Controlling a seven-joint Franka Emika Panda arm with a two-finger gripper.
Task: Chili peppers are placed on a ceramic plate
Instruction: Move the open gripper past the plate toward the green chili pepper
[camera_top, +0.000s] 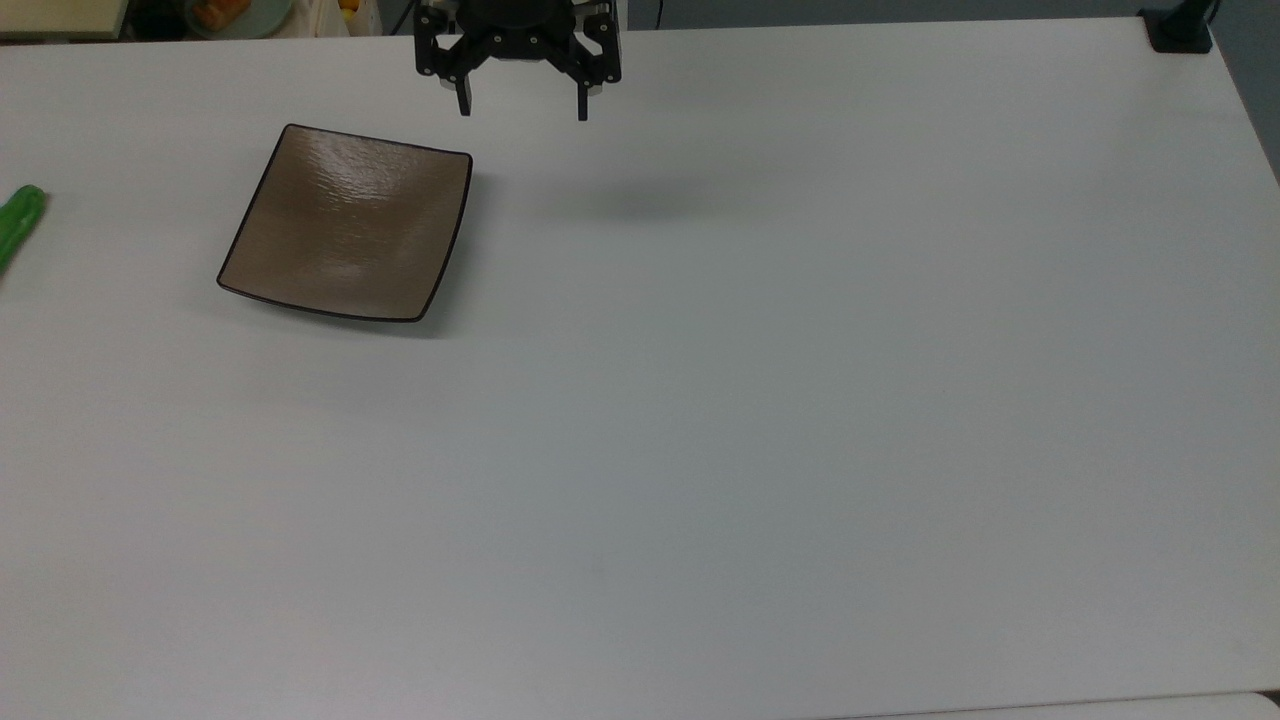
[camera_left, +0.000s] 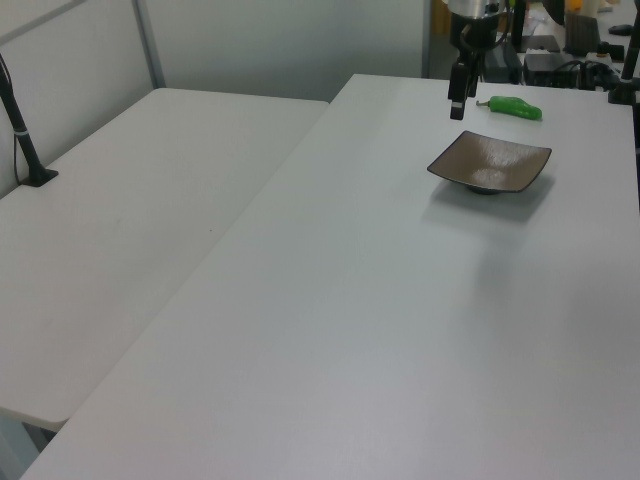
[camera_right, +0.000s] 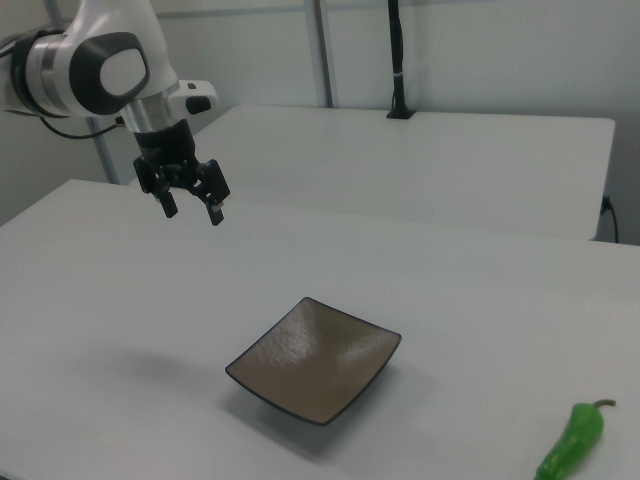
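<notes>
Overhead, tool (camera_right: 192, 210) hangs spread, empty, pointing down.

The top view looks steeply down on the surface (camera_top: 700, 450); the left and right views face it obliquely from opposite ends, sharing the plate (camera_left: 490, 162).

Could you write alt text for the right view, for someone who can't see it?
A white robot arm holds its open black gripper in the air above a white table. Nearer the camera sits an empty square brown plate, and a green chili pepper lies on the table at the right view's lower right.
</notes>
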